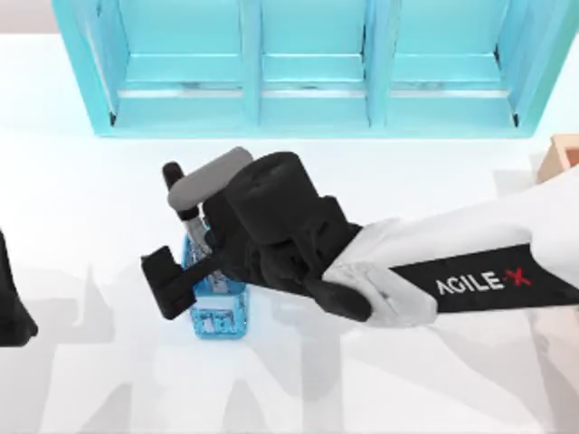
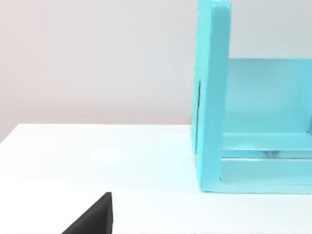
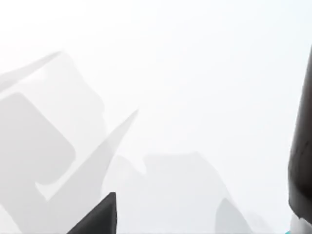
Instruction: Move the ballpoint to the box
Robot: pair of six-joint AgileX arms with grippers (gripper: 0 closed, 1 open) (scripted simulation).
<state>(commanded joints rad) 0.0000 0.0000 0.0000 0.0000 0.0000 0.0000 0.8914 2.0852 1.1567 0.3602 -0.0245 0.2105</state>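
Ballpoint [image 1: 177, 187] stands in the blue mesh pen holder [image 1: 217, 307], left of centre on the counter [image 1: 81, 226] in the top view. Its black upper end rises out of the holder and leans toward the cyan shelf unit [image 1: 308, 63] at the back; the lower barrel is hidden behind the arm.

Right tool [image 1: 181, 244] reaches across from the right and sits directly over the holder. One black finger [image 1: 163, 280] shows on the near side of the holder and the pen's shaft passes by the tool body. Whether the fingers have closed on the pen I cannot tell; the wrist housing covers the contact.

Right wrist view: bare counter, shadows, and a dark upright edge at the frame's side, likely the pen.

Left arm [image 1: 14, 307] is parked at the counter's left edge.

Box [image 1: 565, 149]: only a tan corner shows at the far right, well apart from the holder.

Judgement: the right arm is the working one; the pen's long axis is near vertical, so it should lift up out of the holder, then travel right to the box.
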